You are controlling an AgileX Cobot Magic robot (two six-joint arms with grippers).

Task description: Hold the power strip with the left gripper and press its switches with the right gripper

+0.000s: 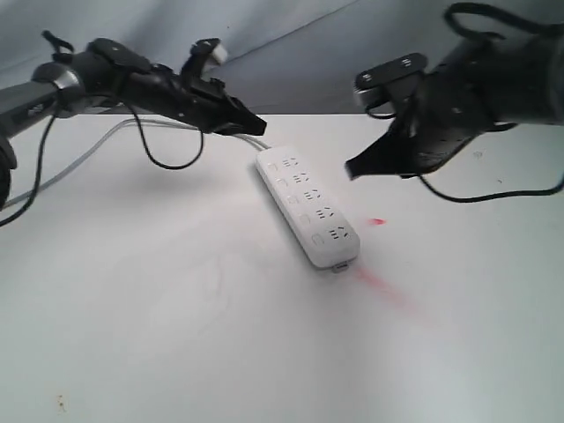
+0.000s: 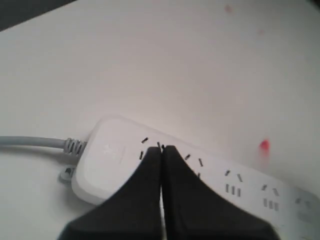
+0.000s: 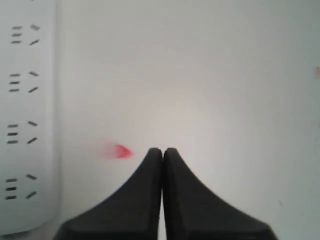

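The white power strip [image 1: 307,207] lies slantwise on the white table, its grey cord [image 1: 132,128] running off to the back left. Small square switches [image 1: 295,199] line its left side beside the socket groups. My left gripper [image 1: 257,125] hovers over the strip's cord end, shut and empty; the left wrist view shows its tips [image 2: 162,149] above the first socket group of the power strip [image 2: 110,155]. My right gripper [image 1: 352,167] hangs right of the strip, shut with nothing in it. In the right wrist view its tips [image 3: 162,151] are over bare table, the power strip [image 3: 25,115] off to one side.
A small red mark [image 1: 377,221] and a longer faint red streak [image 1: 383,289] lie on the table [image 1: 176,335] right of the strip's near end. A grey backdrop [image 1: 291,44] rises behind the table's far edge.
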